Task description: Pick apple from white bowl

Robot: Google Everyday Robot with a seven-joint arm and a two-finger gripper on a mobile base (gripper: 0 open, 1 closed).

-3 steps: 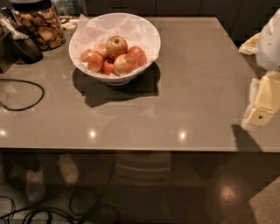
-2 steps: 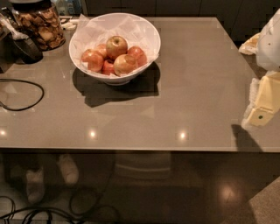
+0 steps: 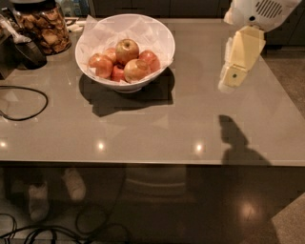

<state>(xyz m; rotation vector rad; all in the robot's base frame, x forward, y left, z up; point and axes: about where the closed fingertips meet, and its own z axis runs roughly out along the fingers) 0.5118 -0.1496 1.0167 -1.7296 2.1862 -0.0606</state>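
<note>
The white bowl (image 3: 162,38) stands on the grey table at the back left, lined with crumpled white paper. It holds several apples. The apple (image 3: 127,50), yellow-green with a reddish blush, sits on top of the pile; redder apples (image 3: 101,65) lie around it. My gripper (image 3: 234,76), cream-coloured, hangs from the white arm (image 3: 259,10) above the table's right half. It is well to the right of the bowl and holds nothing that I can see. Its shadow (image 3: 233,136) falls on the table below.
A glass jar of brown snacks (image 3: 44,27) stands at the back left. A dark object (image 3: 26,53) and a looping black cable (image 3: 26,102) lie at the left edge. The table's front edge (image 3: 152,163) runs across the view, with cables on the floor (image 3: 52,231) below.
My gripper has moved left and farther back over the table, closer to the bowl. The bowl and the apples have not moved.
</note>
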